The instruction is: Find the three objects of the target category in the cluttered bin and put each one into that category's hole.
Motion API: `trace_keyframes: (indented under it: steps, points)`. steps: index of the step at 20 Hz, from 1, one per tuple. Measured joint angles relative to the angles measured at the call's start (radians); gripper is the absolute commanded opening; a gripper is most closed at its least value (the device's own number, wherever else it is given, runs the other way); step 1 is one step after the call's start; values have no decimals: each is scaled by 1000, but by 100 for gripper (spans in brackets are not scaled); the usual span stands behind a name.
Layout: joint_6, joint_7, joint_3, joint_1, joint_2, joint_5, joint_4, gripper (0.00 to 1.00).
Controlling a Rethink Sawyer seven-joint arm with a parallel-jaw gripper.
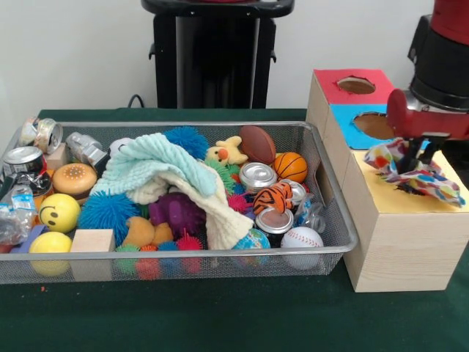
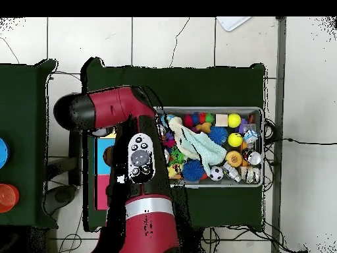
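My gripper [image 1: 415,163] is over the yellow-topped box [image 1: 388,199] at the right, shut on a polka-dot cloth [image 1: 429,180]. The cloth bunches round the gripper's tips and spreads over the box top, so the hole under it is hidden. The wire-mesh bin [image 1: 220,254] stands to the left of the boxes, full of clutter. No other polka-dot cloth shows in the bin. In the overhead view the red arm [image 2: 141,165] covers the boxes and the gripper; the bin [image 2: 258,113] lies to its right.
A mint-green towel [image 1: 157,165] and a cream towel [image 1: 214,213] lie heaped mid-bin over spiky balls, cans, toy balls and plush toys. The blue-topped box [image 1: 350,133] and the red-topped box [image 1: 330,84] stand behind the yellow one. The robot's pedestal [image 1: 216,55] stands behind the bin.
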Motion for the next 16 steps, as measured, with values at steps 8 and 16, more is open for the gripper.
trace_keyframes:
  steps: [8, 16]
  points:
    - [-84, 0, 1, -19, -13, 40, 82, 0]
    - [-229, 0, 1, -20, 30, 42, 96, 0]
